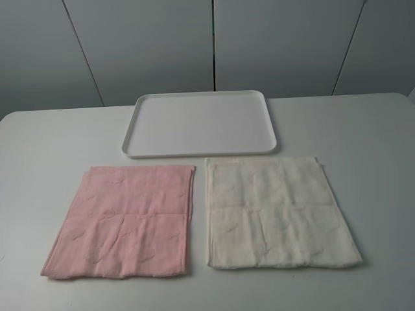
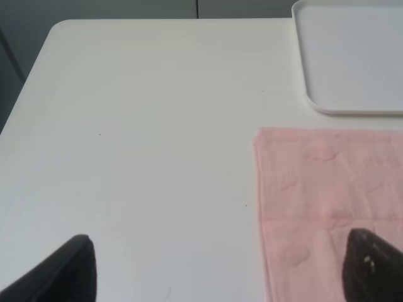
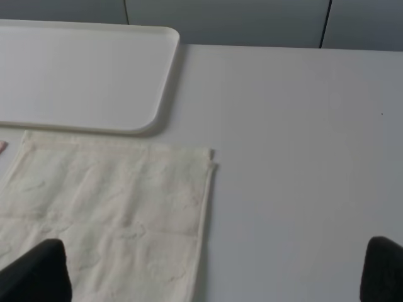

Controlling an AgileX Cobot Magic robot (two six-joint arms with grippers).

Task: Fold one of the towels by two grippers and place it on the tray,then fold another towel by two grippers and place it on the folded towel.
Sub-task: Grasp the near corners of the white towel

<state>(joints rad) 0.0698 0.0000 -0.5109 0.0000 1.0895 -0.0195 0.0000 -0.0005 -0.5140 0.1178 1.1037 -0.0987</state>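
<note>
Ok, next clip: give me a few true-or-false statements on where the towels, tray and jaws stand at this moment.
1. The tray has nothing on it. True.
2. In the high view the pink towel lies right of the cream towel. False: the pink one is on the left, the cream one on the right.
3. Both towels lie spread on the table, on the near side of the tray. True.
4. The left jaws are clamped on the pink towel. False: they stand wide open, holding nothing.
5. The right jaws stand open, holding nothing. True.
</note>
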